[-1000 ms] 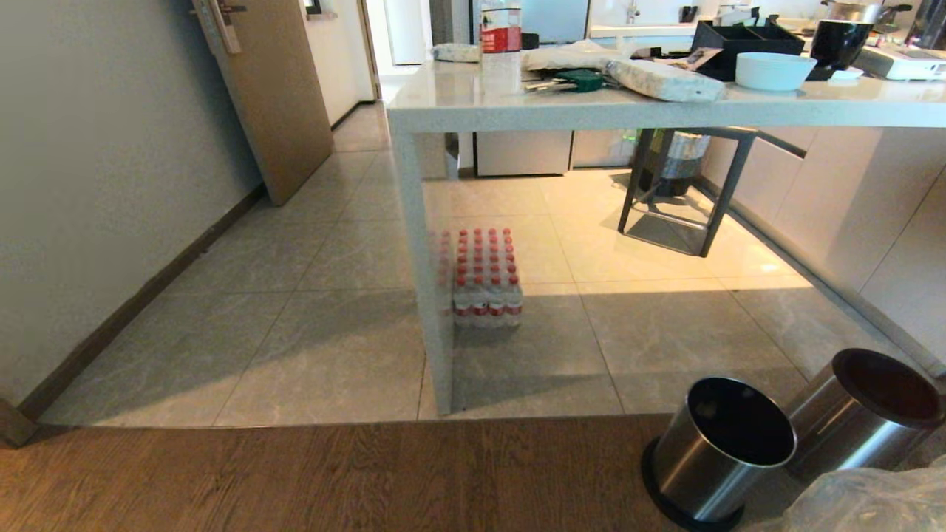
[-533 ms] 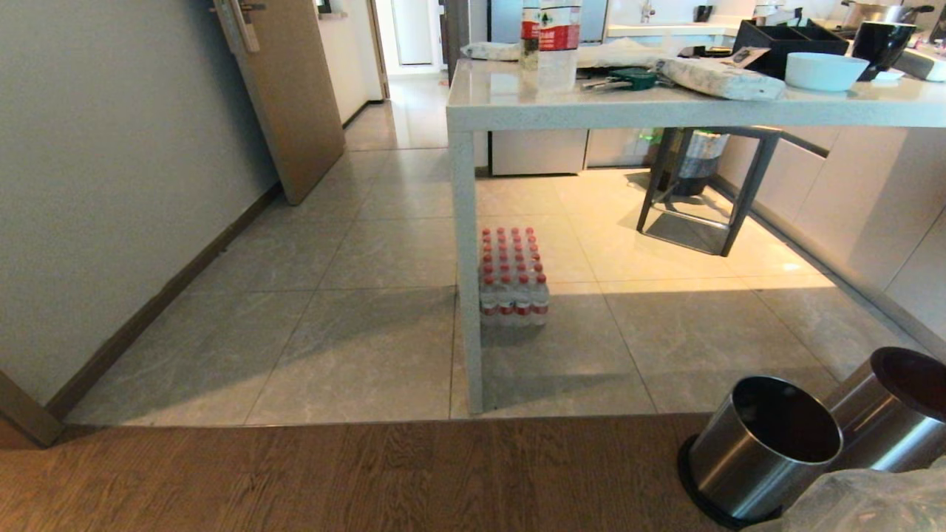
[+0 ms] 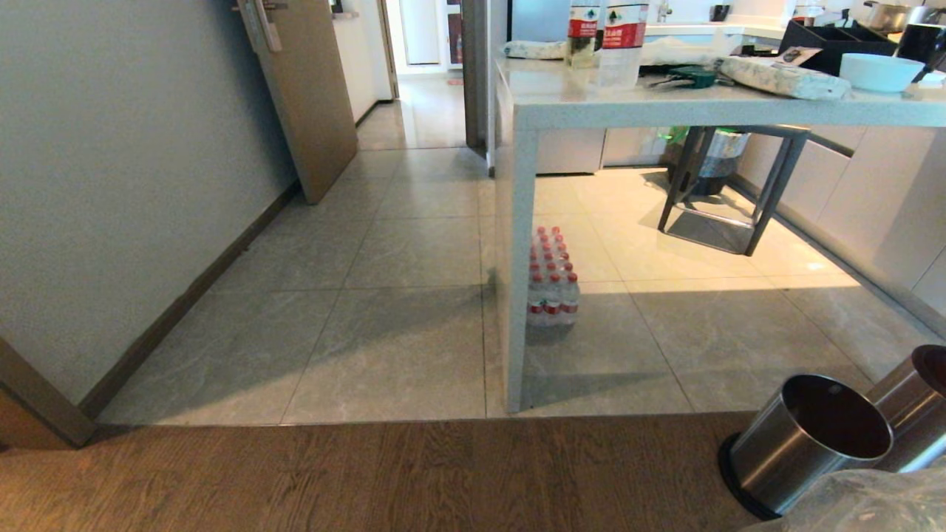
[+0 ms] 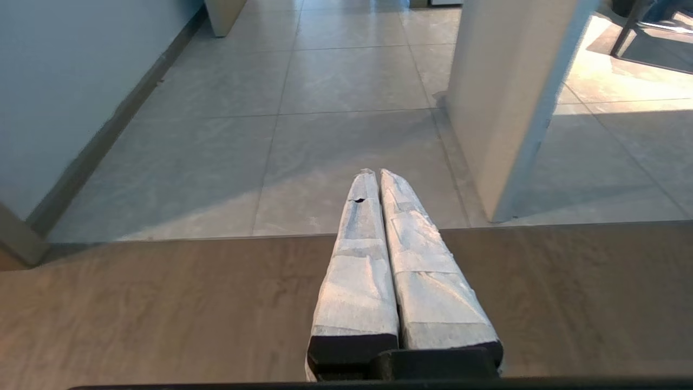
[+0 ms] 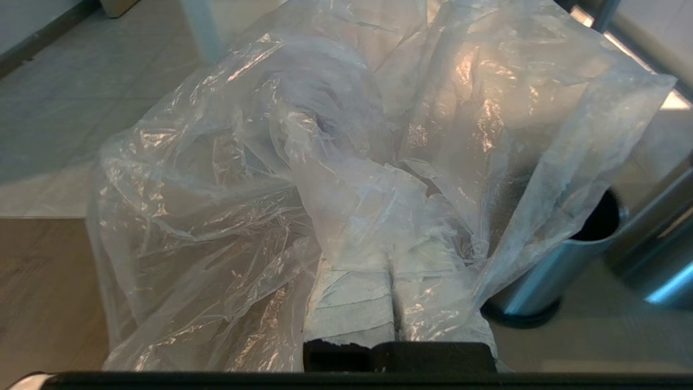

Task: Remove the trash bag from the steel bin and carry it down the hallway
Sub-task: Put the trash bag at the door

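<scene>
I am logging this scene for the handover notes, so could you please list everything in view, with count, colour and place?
trash bag: one, clear, draped over the right claw, out of the bin
steel bin: two shiny cylinders with black insides, on the floor at lower right
bottle pack: one, clear with red caps, on the tiles beside the table leg
table: one, white, right of the hallway
bottles: two, clear with red labels, on the table
bowl: one, pale, on the table's far right
stool: one, dark frame, under the table
door: one, brown, ajar at the left wall
hallway: grey tiled floor running ahead
left claw: one, white-wrapped, shut and empty over the wood floor
right claw: one, white-wrapped, shut on the bag
</scene>
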Controlling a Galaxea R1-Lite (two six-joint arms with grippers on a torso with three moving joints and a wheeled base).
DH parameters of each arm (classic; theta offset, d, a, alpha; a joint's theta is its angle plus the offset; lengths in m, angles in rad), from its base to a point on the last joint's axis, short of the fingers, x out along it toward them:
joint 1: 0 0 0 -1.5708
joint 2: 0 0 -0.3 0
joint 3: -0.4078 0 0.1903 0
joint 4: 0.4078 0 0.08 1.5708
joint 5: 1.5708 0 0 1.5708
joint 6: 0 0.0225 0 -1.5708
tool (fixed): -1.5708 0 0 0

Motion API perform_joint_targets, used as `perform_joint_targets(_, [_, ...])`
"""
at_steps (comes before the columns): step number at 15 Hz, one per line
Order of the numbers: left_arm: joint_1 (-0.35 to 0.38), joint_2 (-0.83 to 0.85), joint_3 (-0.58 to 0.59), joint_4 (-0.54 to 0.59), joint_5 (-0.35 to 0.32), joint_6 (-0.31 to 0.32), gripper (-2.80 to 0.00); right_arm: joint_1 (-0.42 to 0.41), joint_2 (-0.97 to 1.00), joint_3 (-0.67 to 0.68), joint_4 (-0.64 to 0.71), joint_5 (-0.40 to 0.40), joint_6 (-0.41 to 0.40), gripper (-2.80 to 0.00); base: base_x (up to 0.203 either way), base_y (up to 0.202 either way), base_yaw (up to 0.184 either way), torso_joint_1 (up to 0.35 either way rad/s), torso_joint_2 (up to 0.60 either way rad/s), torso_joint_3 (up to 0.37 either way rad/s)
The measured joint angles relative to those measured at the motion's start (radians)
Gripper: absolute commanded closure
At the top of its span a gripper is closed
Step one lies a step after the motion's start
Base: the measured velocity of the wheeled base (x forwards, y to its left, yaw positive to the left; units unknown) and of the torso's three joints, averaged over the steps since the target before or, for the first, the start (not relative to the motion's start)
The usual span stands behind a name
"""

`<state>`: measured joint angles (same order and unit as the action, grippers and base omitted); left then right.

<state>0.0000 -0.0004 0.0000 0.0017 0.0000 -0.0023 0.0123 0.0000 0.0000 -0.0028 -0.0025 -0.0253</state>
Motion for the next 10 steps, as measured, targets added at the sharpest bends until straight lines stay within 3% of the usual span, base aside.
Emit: perform_joint_targets(10, [0.000, 0.000, 0.000, 0.000, 0.000, 0.000, 0.00, 0.000, 0.000, 0.000, 0.000, -0.001, 0.000, 0.00, 0.000, 0.194, 0.000, 0.001, 0.00, 0.002])
